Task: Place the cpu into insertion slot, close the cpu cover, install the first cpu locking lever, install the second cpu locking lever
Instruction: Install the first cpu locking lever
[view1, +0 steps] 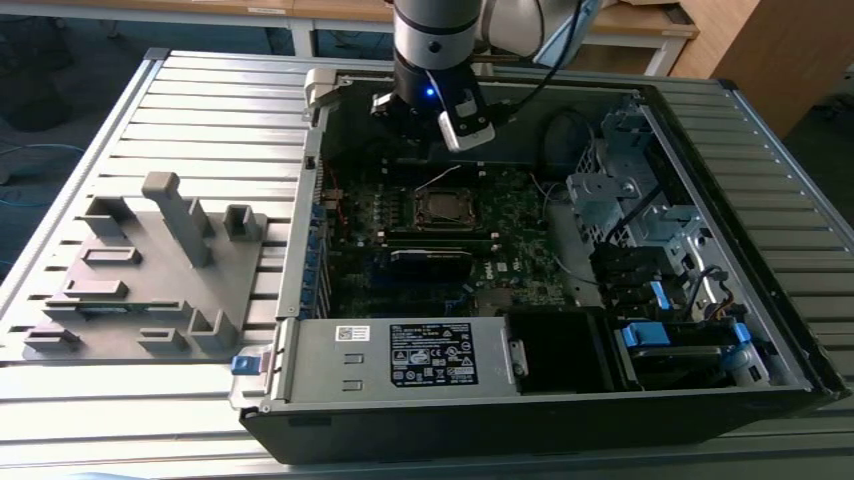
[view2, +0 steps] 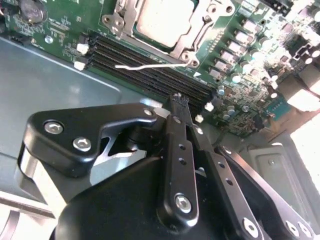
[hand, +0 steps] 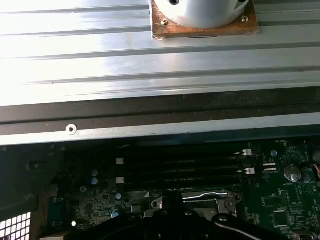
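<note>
Everything sits on a big silver-grey metal table (view1: 187, 110) with long ridges running across its top. In the first wrist view strong light makes part of those ridges glow almost white. Past the table's far edge there are wooden desks (view1: 647, 25) with pale legs, and by the far corner on the exterior view's right stands a light brown wooden cupboard (view1: 781, 55), while the floor (view1: 60, 75) around the table is dark grey.
</note>
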